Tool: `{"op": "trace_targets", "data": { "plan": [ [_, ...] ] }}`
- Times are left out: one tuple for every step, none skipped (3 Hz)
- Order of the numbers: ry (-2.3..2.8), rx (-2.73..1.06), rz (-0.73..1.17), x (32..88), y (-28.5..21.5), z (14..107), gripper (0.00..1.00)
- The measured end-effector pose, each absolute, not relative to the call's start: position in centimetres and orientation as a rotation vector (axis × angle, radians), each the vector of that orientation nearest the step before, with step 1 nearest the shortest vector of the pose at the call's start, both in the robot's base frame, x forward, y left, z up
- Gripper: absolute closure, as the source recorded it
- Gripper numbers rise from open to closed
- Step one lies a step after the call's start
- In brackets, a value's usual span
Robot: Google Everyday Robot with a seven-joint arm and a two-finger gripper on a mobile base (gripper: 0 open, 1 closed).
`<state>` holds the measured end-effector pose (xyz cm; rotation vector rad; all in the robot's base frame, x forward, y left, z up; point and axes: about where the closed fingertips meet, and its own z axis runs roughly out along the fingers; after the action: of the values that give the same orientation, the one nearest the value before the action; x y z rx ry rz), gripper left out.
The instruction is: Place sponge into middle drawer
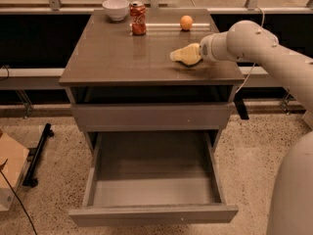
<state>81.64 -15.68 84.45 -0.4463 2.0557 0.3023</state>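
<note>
The pale yellow sponge [184,55] is at the right side of the cabinet top [122,58], right at the tip of my gripper [196,54]. The gripper reaches in from the right on my white arm [254,43], and the sponge hides its tip. I cannot tell whether the sponge rests on the top or is held just above it. The middle drawer [154,192] is pulled wide open below, and its grey floor is bare. The plain grey drawer front [151,116] above it is closed.
A white bowl [116,8], a red can [138,18] and an orange ball [186,22] stand at the back of the cabinet top. A cardboard box [10,173] and a black stand [38,153] lie on the floor to the left. My white base [293,195] is at the right.
</note>
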Motion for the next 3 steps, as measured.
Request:
{"op": "trace_targets", "data": {
  "plan": [
    [2.113,-0.449,0.286,82.5,-15.6,82.7,0.17],
    [2.124,-0.491,0.252,82.1,-15.6,82.8,0.4],
    [2.106,-0.557,0.219,80.4,-15.4,84.4,0.65]
  ]
}}
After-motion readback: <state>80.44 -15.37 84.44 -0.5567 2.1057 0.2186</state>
